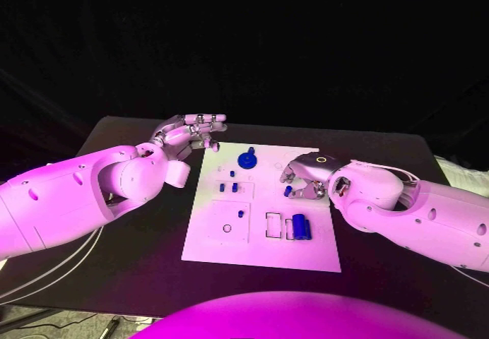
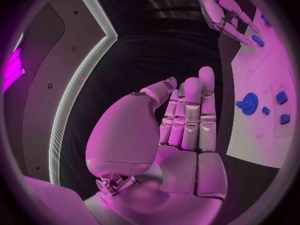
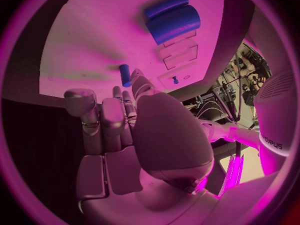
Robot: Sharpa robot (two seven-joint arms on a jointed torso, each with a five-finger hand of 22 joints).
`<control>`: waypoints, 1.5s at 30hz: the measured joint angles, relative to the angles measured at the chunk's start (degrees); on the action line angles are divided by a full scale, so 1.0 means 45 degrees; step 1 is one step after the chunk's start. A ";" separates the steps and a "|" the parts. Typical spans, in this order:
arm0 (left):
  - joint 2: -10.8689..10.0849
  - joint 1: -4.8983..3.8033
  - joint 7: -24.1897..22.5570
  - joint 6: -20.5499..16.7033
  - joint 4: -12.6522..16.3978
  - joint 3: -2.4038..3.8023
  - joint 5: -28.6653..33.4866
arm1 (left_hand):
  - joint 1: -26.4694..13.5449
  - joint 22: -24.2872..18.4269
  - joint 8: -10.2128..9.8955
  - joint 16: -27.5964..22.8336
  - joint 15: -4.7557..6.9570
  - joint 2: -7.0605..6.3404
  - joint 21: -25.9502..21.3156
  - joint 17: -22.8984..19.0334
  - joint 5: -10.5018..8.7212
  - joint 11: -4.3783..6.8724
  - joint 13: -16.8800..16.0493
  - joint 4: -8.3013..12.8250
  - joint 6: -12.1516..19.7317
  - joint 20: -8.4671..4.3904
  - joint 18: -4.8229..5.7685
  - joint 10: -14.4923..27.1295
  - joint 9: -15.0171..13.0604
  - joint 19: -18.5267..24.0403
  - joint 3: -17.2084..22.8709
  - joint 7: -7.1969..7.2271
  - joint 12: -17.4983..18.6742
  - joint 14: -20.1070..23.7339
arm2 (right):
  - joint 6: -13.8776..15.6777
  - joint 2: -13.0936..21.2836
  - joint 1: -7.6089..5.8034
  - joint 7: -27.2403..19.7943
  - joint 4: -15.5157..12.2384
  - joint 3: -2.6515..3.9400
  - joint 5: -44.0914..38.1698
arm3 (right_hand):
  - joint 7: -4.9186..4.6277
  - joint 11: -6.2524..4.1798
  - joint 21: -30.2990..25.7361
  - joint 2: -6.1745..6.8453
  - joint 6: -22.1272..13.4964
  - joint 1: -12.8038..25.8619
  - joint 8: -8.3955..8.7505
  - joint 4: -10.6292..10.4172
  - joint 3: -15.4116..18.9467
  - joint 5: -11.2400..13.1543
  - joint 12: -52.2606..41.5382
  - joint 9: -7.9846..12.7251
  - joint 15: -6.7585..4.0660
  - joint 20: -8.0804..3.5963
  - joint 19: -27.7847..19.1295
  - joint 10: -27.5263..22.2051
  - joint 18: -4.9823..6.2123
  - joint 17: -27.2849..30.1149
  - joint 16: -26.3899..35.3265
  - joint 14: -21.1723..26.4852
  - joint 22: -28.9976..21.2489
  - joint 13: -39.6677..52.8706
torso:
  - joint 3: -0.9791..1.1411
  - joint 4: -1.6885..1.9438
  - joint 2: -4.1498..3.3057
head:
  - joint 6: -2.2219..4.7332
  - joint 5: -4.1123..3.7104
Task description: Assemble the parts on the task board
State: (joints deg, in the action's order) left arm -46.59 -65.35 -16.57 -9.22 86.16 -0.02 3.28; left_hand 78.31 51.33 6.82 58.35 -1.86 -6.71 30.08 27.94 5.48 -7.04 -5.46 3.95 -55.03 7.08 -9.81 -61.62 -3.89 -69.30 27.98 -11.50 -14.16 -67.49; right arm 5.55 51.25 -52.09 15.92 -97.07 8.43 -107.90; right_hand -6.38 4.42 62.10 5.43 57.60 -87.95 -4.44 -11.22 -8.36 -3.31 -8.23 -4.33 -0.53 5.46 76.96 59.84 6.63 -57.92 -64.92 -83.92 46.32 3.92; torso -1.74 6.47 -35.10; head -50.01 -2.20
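The white task board (image 1: pixel 267 247) lies in the middle of the table. On it are a blue gear (image 1: pixel 248 160), five small blue pegs (image 1: pixel 228 188) and a pair of larger blue cylinders (image 1: pixel 301 227). My right hand (image 1: pixel 304 176) hovers over the board's right side with its fingers bent down toward a short blue peg (image 3: pixel 125 75) that lies at the fingertips; nothing is held. My left hand (image 1: pixel 193 131) is raised off the board's far left corner, fingers straight and empty (image 2: pixel 187 120).
Rectangular slots (image 1: pixel 273 224) and a small ring (image 1: pixel 226 228) mark the board's near half. The black table (image 1: pixel 133 233) spreads round the board on all sides. The left wrist view also shows the gear (image 2: pixel 249 103) and my right hand (image 2: pixel 219 10).
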 measured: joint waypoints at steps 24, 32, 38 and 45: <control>-0.0013 0.0002 0.0042 0.0063 -0.0008 -0.0004 0.0000 | 0.0000 0.0002 0.0000 0.0000 -0.0001 0.0000 0.0005 0.0001 0.0000 0.0001 0.0000 0.0000 0.0001 0.0000 0.0000 -0.0002 0.0000 0.0000 0.0000 0.0001 0.0000 0.0001 | -0.0192 -0.0407 0.0067 -0.0119 0.0509 0.0038 -0.0180 | -0.0097 -0.0217 0.0365 -0.0333 0.1287 -0.0090 -0.0342 0.0105 -0.1049 0.0077 0.0032 -0.0106 -0.0091 -0.0185 0.0226 0.1550 0.0000 -0.0368 -0.0320 0.0000 0.0483 -0.0057 | 0.0004 -0.0020 0.0017 | 0.0000 -0.0020; 0.0002 0.0007 0.0058 0.0087 -0.0022 -0.0005 -0.0255 | 0.0052 -0.0007 0.0000 0.0000 -0.0001 0.0052 0.0005 -0.0012 0.0000 0.0002 0.0000 0.0036 0.0008 0.0000 0.0000 -0.0002 0.0000 0.0000 -0.0036 -0.0005 -0.0073 0.0001 | -0.0222 -0.0504 0.0120 -0.0175 0.0688 0.0042 -0.0211 | -0.0053 -0.0229 0.0365 -0.0332 0.1329 -0.0090 -0.0339 0.0193 -0.1206 0.0078 0.0140 -0.0090 -0.0091 -0.0184 0.0226 0.1630 0.0000 -0.0366 -0.0371 0.0000 0.0512 -0.0057 | 0.0005 -0.0009 0.0023 | 0.0000 -0.0046; 0.0010 0.0012 0.0065 0.0109 -0.0038 -0.0006 -0.0522 | 0.0052 -0.0011 0.0000 0.0000 -0.0002 0.0052 0.0005 -0.0011 0.0000 0.0000 0.0000 0.0036 0.0069 0.0000 0.0000 -0.0001 0.0000 -0.0001 -0.0036 -0.0029 -0.0073 0.0001 | -0.0319 -0.0538 0.0160 -0.0236 0.0754 0.0041 -0.0198 | -0.0100 -0.0207 0.0364 -0.0307 0.1379 -0.0115 -0.0334 0.0252 -0.1403 0.0080 0.0213 -0.0084 -0.0090 -0.0184 0.0225 0.1747 0.0001 -0.0365 -0.0371 0.0000 0.0513 -0.0056 | -0.0002 -0.0016 0.0024 | 0.0000 -0.0033; 0.0012 0.0014 0.0070 0.0118 -0.0059 -0.0006 -0.0706 | 0.0052 -0.0010 0.0000 0.0000 -0.0002 0.0052 0.0005 -0.0011 0.0000 0.0000 0.0000 0.0002 0.0070 0.0000 -0.0001 -0.0001 0.0000 -0.0001 -0.0069 -0.0028 -0.0073 0.0001 | -0.0241 -0.0538 0.0189 -0.0298 0.0783 0.0026 -0.0167 | -0.0116 -0.0238 0.0530 -0.0278 0.1723 -0.0142 -0.0285 0.0476 -0.1946 0.0132 0.0335 -0.0064 -0.0136 -0.0232 0.0273 0.2130 0.0001 -0.0513 -0.0562 -0.0046 0.0707 -0.0033 | -0.0001 -0.0017 0.0024 | 0.0000 -0.0029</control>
State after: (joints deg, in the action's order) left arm -46.54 -65.28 -16.26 -8.69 85.90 -0.05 0.10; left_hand 78.55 51.28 6.82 58.35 -1.87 -6.48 30.10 27.89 5.48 -7.04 -5.46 3.96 -54.72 7.07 -9.82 -61.63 -3.89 -69.30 27.66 -11.63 -14.49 -67.49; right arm 4.47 48.83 -51.24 14.58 -93.55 8.55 -108.65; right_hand -6.90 3.35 64.48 4.18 65.36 -88.59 -5.72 -9.07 -17.11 -2.71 -6.72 -4.62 -1.14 4.41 78.19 69.43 6.64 -60.23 -67.45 -84.13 49.51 3.77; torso -1.74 6.39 -34.99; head -50.01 -2.33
